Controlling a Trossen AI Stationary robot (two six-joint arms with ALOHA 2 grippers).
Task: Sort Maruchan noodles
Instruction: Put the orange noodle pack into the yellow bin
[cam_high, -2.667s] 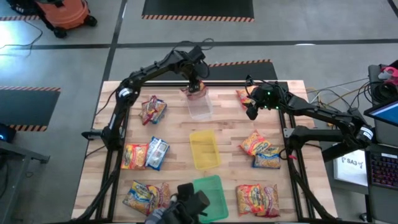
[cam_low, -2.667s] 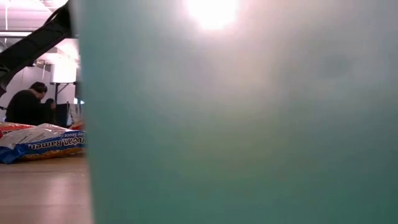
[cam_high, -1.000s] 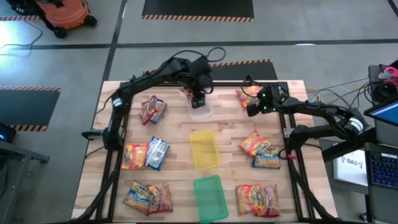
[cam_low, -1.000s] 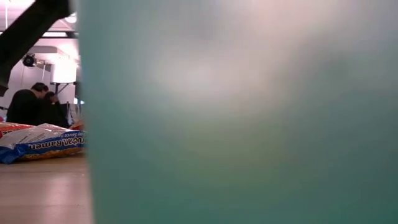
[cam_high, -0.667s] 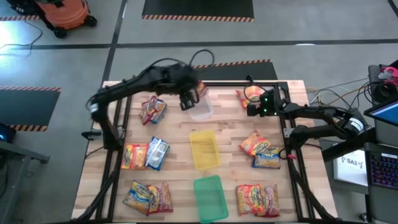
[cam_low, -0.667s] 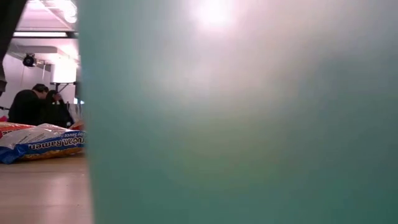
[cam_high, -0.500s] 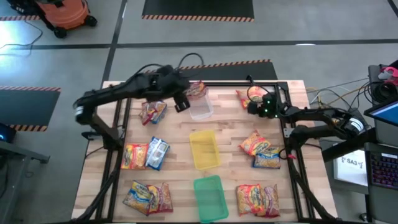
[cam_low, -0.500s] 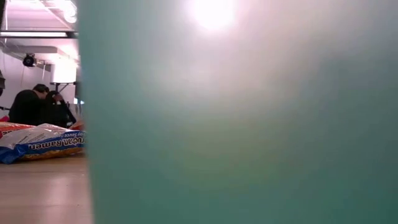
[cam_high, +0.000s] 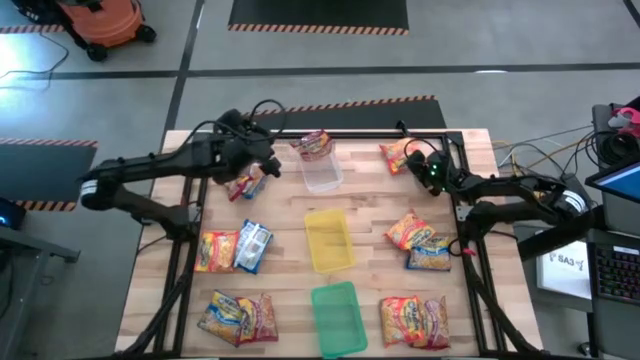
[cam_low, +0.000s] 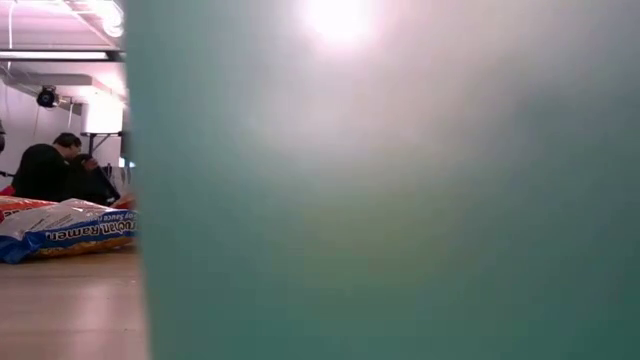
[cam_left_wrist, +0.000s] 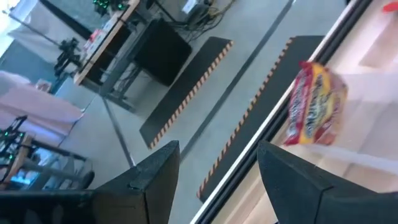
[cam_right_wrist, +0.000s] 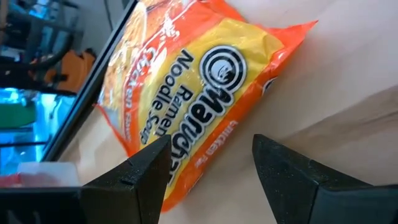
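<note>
A red noodle packet leans on the far end of the clear tray; in the left wrist view this red packet stands well beyond my fingers. My left gripper is open and holds nothing. It hangs left of the clear tray, above another red packet. An orange noodle packet lies flat at the table's far right. My right gripper is open, low at that packet's near end. My right gripper points slanting down at the orange packet's near edge, its open fingers standing to either side of that edge. Whether a fingertip touches the packet I cannot tell. The packet lies flat on the table.
A yellow tray and a green tray lie in a row nearer than the clear one. More packets lie at left, near left, right and near right. The green tray's wall fills the low view.
My left gripper has swung from over the clear tray toward the table's left edge, open all the while; the red packet stays leaning in the tray. My right gripper has rolled and sunk well down toward the orange packet.
</note>
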